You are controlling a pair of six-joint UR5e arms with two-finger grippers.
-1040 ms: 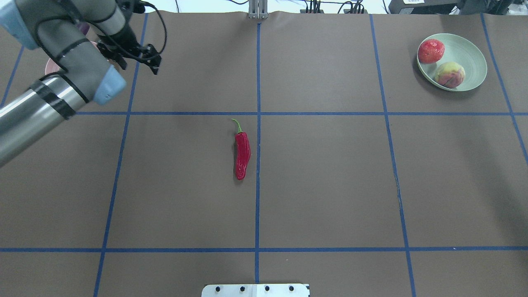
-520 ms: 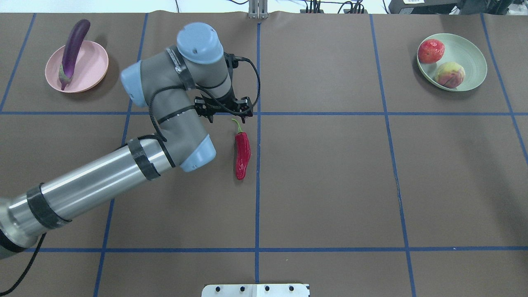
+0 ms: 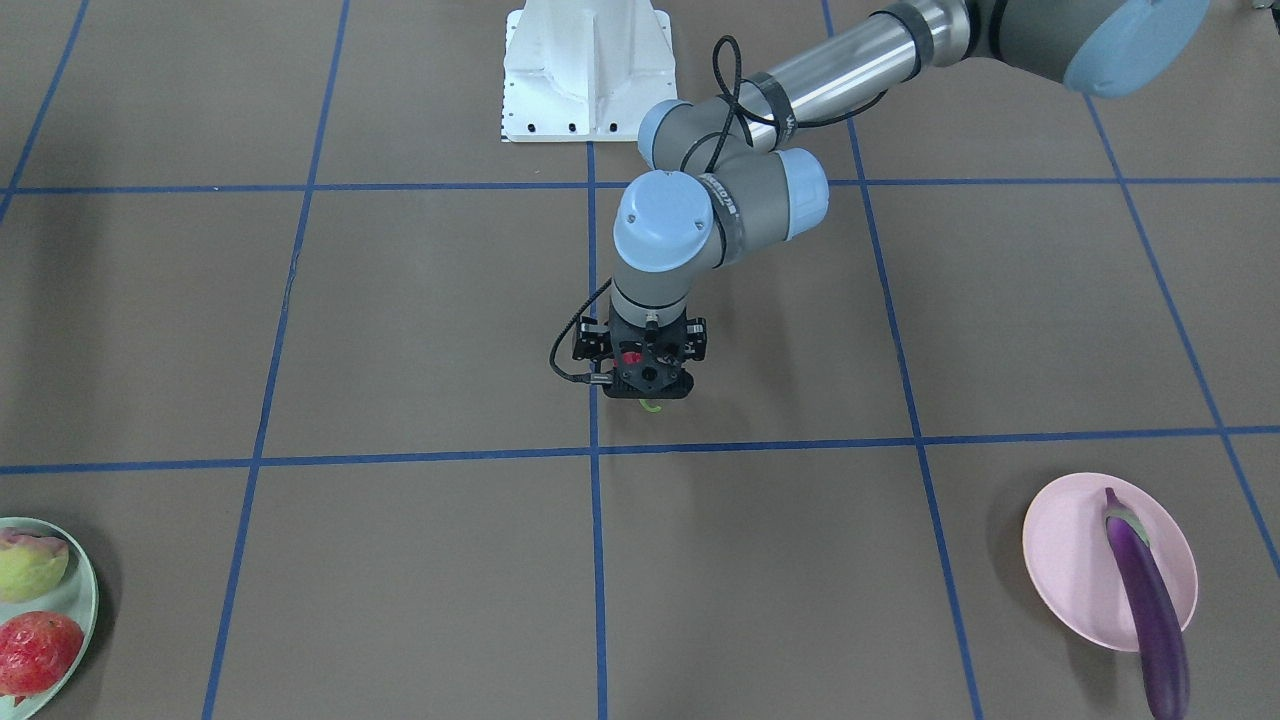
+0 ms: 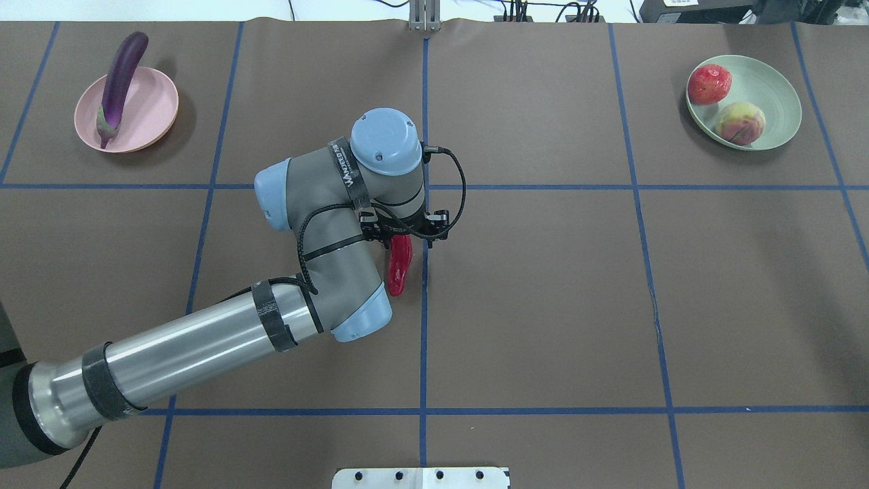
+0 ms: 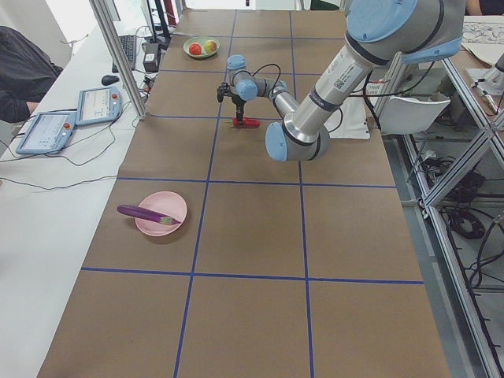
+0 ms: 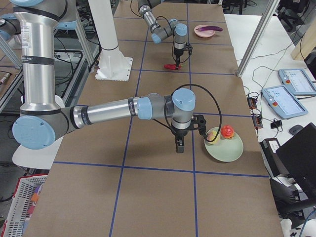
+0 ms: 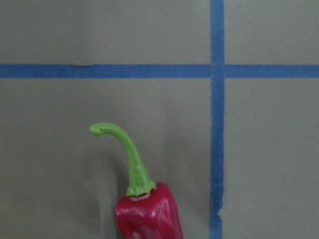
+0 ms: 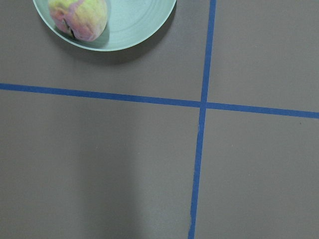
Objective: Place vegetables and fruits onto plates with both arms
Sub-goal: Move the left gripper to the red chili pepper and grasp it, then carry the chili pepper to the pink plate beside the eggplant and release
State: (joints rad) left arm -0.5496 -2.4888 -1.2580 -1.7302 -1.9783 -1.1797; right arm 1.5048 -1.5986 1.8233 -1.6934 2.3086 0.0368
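Note:
The dark-red chili pepper (image 4: 399,268) lies on the table near the centre line. My left gripper (image 4: 405,238) points down over its stem end; I read it as open, but its fingertips are hidden under the wrist. The left wrist view shows the chili's top (image 7: 149,214) and green stem (image 7: 128,154). The eggplant (image 4: 121,85) lies on the pink plate (image 4: 146,119). The pomegranate (image 4: 709,83) and the peach (image 4: 740,123) sit on the mint plate (image 4: 774,95). My right gripper (image 6: 179,144) hangs beside the mint plate (image 6: 232,150); I cannot tell whether it is open or shut.
The brown table cover carries a grid of blue tape lines (image 4: 424,339). The white base block (image 3: 585,70) stands at the robot's edge. Tablets (image 5: 47,130) and cables lie on a side bench beyond the table's far edge.
My left arm swung from the pink plate at the far left to the table's centre and came down over the chili's stem end. The chili has not moved.

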